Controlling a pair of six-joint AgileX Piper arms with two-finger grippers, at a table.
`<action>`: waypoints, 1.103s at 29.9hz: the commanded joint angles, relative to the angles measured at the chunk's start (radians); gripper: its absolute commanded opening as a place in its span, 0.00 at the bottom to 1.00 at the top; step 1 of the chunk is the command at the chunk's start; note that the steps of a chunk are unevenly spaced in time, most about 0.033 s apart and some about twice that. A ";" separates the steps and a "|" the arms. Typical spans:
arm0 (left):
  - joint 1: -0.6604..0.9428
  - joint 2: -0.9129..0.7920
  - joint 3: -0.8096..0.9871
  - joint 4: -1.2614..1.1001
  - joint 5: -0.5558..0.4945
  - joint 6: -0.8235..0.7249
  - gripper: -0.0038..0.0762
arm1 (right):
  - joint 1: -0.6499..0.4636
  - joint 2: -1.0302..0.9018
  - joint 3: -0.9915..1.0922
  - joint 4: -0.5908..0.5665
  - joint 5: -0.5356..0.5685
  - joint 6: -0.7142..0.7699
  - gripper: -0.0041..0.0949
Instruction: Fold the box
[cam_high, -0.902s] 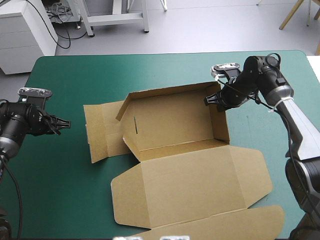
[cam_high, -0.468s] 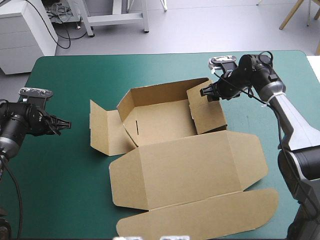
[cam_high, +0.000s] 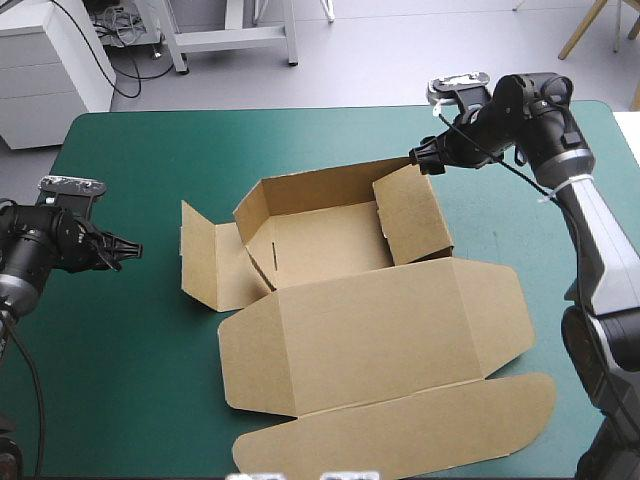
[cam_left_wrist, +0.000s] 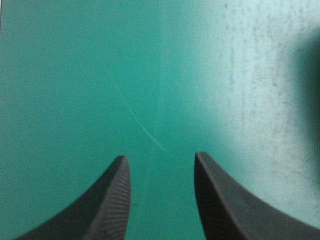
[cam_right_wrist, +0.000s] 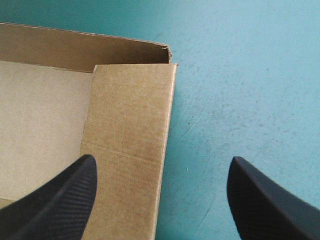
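Table: teal-green, bears everything.
Box: mid-table, far wall up, lid flat toward the near edge.
Right wall: folded inward since earlier, standing unheld.
Right gripper: spread wide, lifted off that wall toward the far edge.
Left gripper: slightly parted, empty, at the left edge.
Next: likely the right wall again.

Bright, even light from overhead fills the high view. The box throws only faint, soft shadows on the cover at its edges; its inner walls are darker than its floor. Well left of the box, ahead of the left gripper, a pale glare patch borders a dark shadow.
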 joint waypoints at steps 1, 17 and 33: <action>0.001 -0.033 -0.025 0.000 -0.026 -0.001 0.41 | 0.003 -0.125 -0.020 -0.016 -0.024 0.007 0.72; 0.001 -0.033 -0.025 0.004 -0.053 0.006 0.41 | 0.082 -0.326 0.283 -0.060 -0.033 0.021 0.72; 0.001 -0.033 -0.025 0.010 -0.045 0.013 0.41 | 0.106 -0.022 0.183 -0.105 -0.100 0.046 0.72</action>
